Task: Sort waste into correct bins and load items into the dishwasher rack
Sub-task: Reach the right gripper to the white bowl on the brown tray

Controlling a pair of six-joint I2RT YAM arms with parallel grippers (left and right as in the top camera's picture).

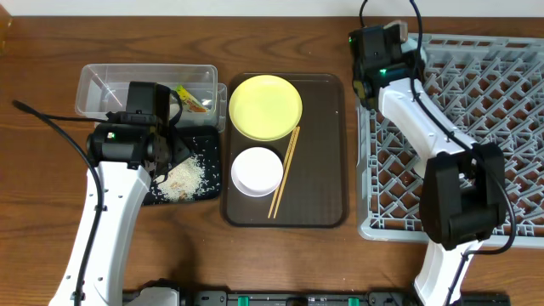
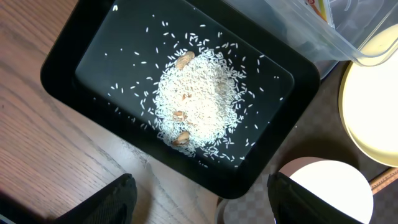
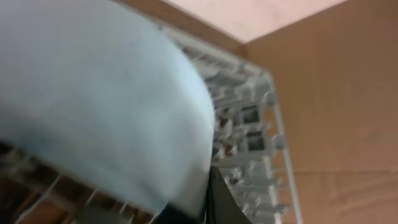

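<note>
Hovering: left gripper (image 2: 202,198) agape above rice (image 2: 196,99) | right gripper (image 3: 209,199) shut, empty, beside light blue bowl (image 3: 93,93) over rack (image 3: 249,127)

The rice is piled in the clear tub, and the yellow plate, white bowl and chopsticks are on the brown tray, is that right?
Not quite. The rice lies in the black tray, not the clear tub, as the left wrist view shows. The yellow plate, white bowl and chopsticks are on the brown tray.
</note>
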